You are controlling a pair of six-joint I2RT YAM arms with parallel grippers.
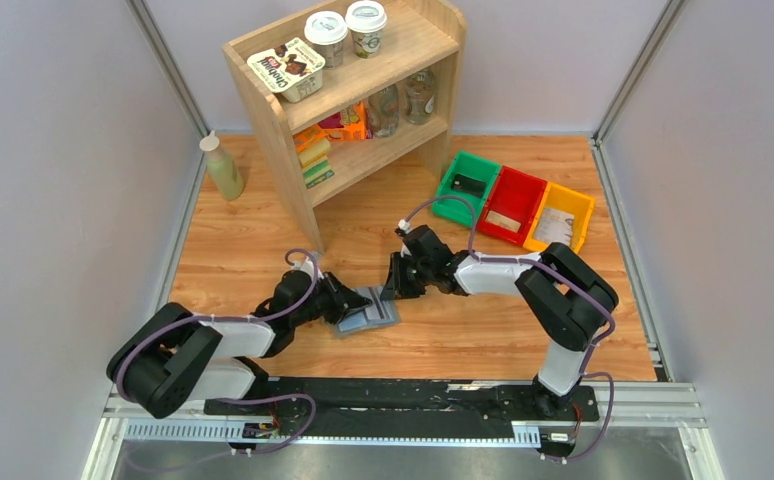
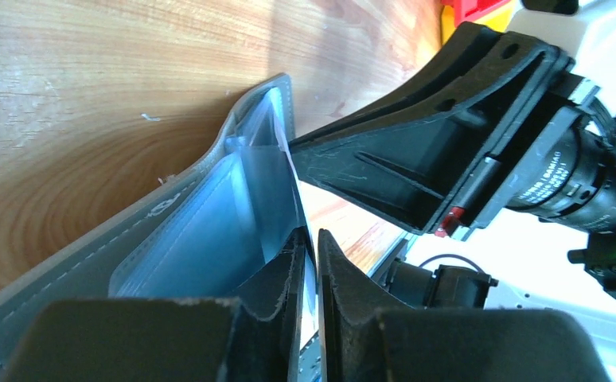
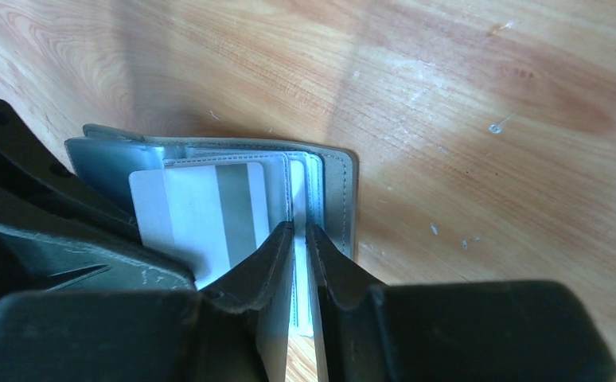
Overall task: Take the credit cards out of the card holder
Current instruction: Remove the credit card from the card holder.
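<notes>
Card holder [image 1: 368, 312] lies open on the wooden table [image 3: 488, 95], reached by both grippers. The left gripper [image 2: 311, 247] has its jaws nearly together, pinching one pale blue pocket leaf, and the right gripper [image 3: 300, 235] likewise pinches a thin pale leaf edge. A white credit card [image 3: 201, 211] with a grey stripe juts from a pocket just beside the right jaws.

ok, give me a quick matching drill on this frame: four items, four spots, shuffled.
Items:
1 card holder
2 lidded cups
3 pale green bottle
4 yellow bin

Spots:
a right of the red bin
b on top of the shelf
c open on the table, between left pincer and right pincer
d standing left of the shelf

Pairs: 1-c, 2-b, 3-d, 4-a
</notes>
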